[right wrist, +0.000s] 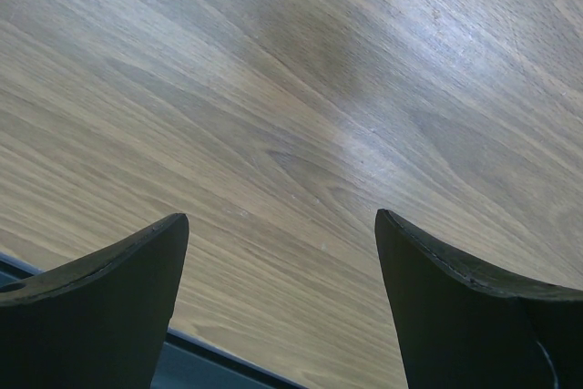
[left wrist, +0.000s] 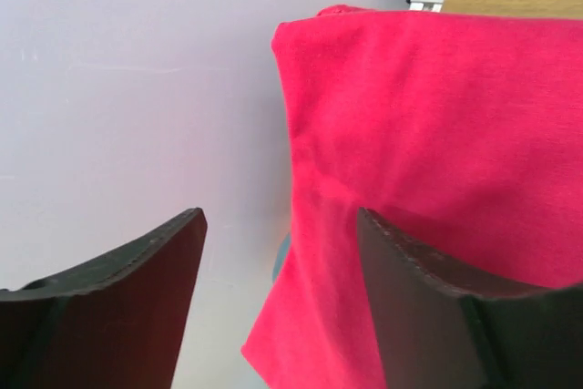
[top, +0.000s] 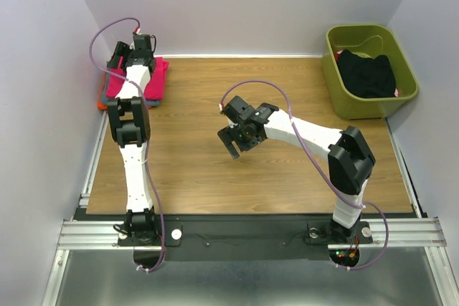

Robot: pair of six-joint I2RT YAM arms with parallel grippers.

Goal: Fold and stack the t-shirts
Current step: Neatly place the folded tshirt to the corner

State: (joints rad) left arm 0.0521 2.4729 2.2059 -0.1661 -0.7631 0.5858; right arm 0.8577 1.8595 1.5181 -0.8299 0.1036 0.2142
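Now: three stacked t-shirts [top: 159, 77], one black garment [top: 366, 73] in bin [top: 358, 110]; left pincer [left wrist: 279, 221], right pincer [right wrist: 281, 220] spread.

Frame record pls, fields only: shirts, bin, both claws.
stack: far-left table corner
top of stack: pink shirt
beneath it: orange edge and blue-grey edge showing
black garment: bunched inside bin, far right
left claw: open, over pink shirt's edge, holding nothing
right claw: open, above bare table centre, empty
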